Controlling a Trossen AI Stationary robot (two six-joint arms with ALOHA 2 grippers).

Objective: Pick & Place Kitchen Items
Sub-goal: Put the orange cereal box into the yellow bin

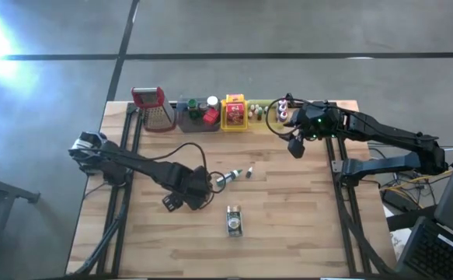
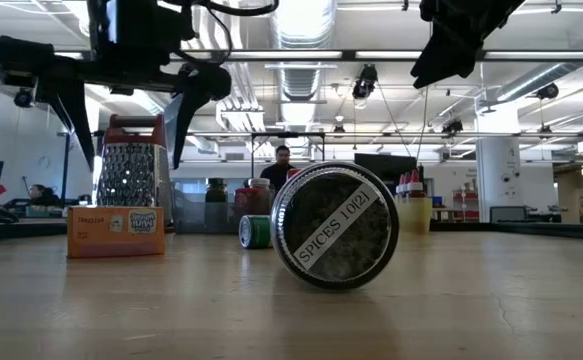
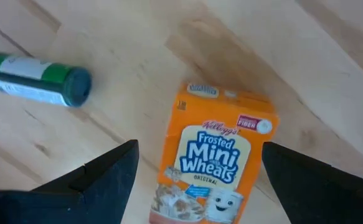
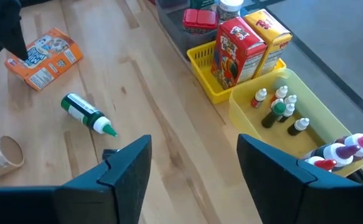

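An orange Frosted Mini Wheats packet (image 3: 211, 163) lies flat on the wooden table. My left gripper (image 3: 200, 149) hangs open above it, pointing down, one finger on each side and clear of it; the low view shows the fingertips (image 2: 183, 150) above the packet (image 2: 116, 232). A green-capped bottle (image 1: 228, 179) lies on its side just to the right. A round spice tin (image 1: 234, 220) lies on its side nearer the front edge. My right gripper (image 1: 296, 146) stands open in the air near the far trays with nothing between its fingers.
Along the far edge stand a red-topped grater (image 1: 152, 109), a grey tray (image 1: 197, 117), a yellow tray (image 4: 201, 65) with boxes and a yellow-green tray (image 4: 246, 109) with small bottles. A tiny bottle (image 1: 249, 172) lies mid-table. Black rails (image 1: 130, 155) run down both sides.
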